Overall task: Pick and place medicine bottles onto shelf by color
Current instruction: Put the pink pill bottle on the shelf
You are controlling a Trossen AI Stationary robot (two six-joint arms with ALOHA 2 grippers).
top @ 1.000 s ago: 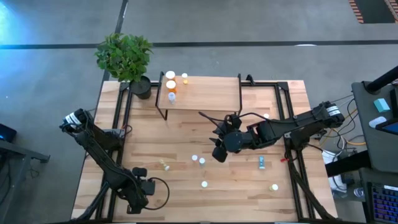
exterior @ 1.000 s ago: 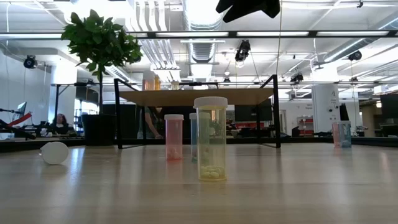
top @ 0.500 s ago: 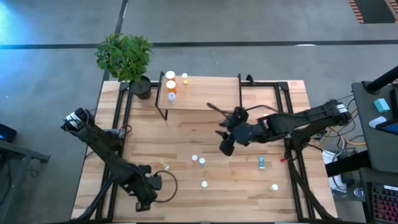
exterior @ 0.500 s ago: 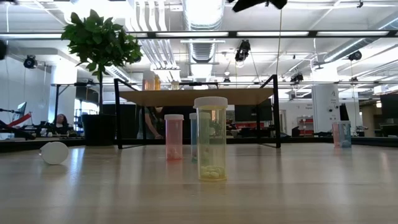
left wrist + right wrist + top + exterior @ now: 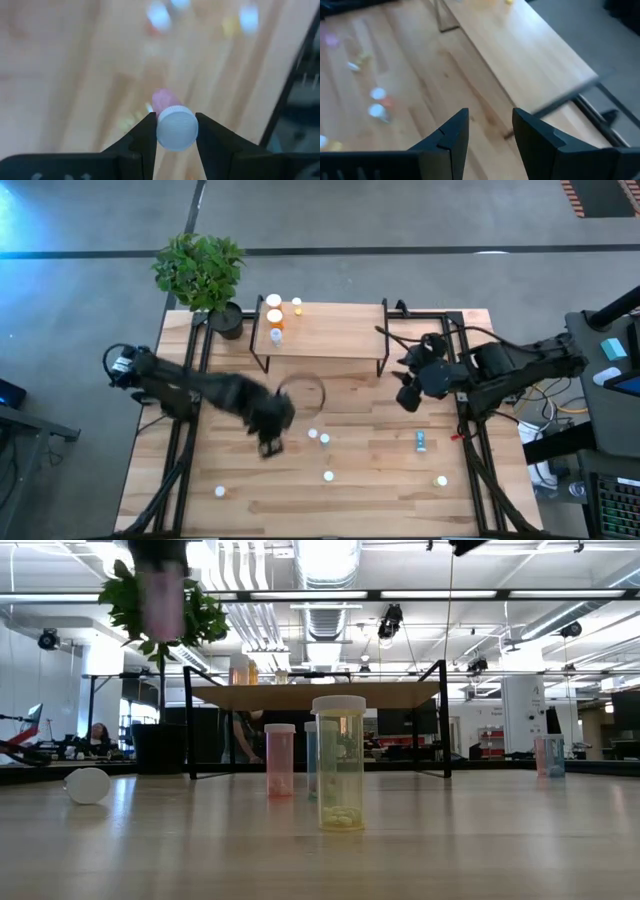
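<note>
risk: left arm is carrying a pink bottle high over the table; a slip from the pinch drops it onto the lying bottle under it and knocks it away
risk cause: hold looks to be on the cap end only, body sticks out past the fingers with nothing under it
risk 2: shelf [image 5: 330, 330] is ahead of the left gripper; coming in too low could clip the black wire frame or knock the orange bottles [image 5: 274, 310] already on the board's left end
shelf: light-wood board on thin black legs, beyond the left gripper, just beside the right gripper
left gripper [image 5: 268, 425]: partly closed, clamped on the pink bottle [image 5: 170, 122], one finger each side of the white cap; bottle well clear of the tabletop in low view
right gripper [image 5: 490, 131]: fingers apart, nothing between them, near the shelf's right end
pink bottle look: tiny cylinder, translucent pinkish body, round ribbed white cap facing the wrist camera
loose bottles: white-capped cluster [image 5: 319, 437] just right of the left gripper; blue-green one [image 5: 421, 441] lying well off to its right; yellow-bodied one [image 5: 339, 763] upright, front centre in low view
</note>
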